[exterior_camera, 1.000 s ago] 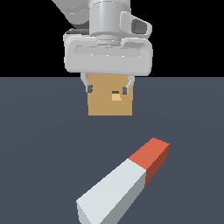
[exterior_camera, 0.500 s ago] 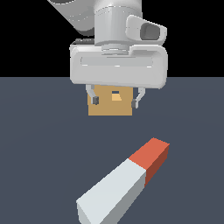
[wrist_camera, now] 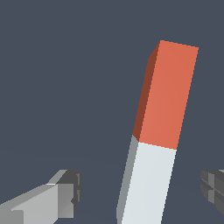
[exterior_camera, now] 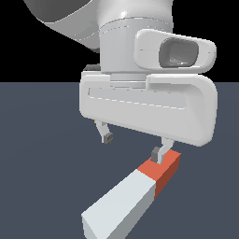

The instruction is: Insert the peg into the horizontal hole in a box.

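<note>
The robot's hand has come much closer and lower than a second ago, and it now hides the box, which showed behind it before. The gripper (exterior_camera: 132, 145) is wide open and holds nothing. The peg (exterior_camera: 133, 196) has not moved. It lies flat on the floor, its white part pointing to 7 o'clock in the exterior view and its red end to 1 o'clock. In the wrist view the peg (wrist_camera: 155, 144) sits between the two fingers (wrist_camera: 65, 194). I think a grab comes next.
</note>
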Controlling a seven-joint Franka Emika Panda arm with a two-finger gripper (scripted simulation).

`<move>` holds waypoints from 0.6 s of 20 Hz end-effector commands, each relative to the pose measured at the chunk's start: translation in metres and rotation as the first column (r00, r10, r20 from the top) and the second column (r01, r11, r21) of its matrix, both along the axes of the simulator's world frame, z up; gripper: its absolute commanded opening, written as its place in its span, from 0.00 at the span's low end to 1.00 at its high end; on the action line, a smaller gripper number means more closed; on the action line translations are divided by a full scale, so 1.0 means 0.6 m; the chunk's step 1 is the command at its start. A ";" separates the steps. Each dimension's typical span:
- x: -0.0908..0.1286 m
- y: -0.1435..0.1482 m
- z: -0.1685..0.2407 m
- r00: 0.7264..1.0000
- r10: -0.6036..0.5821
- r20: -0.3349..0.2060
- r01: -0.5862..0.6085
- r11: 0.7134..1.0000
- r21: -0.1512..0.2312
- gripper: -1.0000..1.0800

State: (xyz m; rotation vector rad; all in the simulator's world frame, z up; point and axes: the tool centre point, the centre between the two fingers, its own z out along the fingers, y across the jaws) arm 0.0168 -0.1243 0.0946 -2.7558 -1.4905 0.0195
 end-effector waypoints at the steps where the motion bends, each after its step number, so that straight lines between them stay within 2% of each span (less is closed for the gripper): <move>1: -0.001 -0.026 -0.014 0.997 -0.076 0.006 0.076 0.997 -0.002 0.96; 7: -0.008 -0.065 -0.036 0.983 -0.184 0.014 0.184 0.983 -0.002 0.96; 12: -0.010 -0.070 -0.039 0.980 -0.198 0.014 0.198 0.980 -0.002 0.96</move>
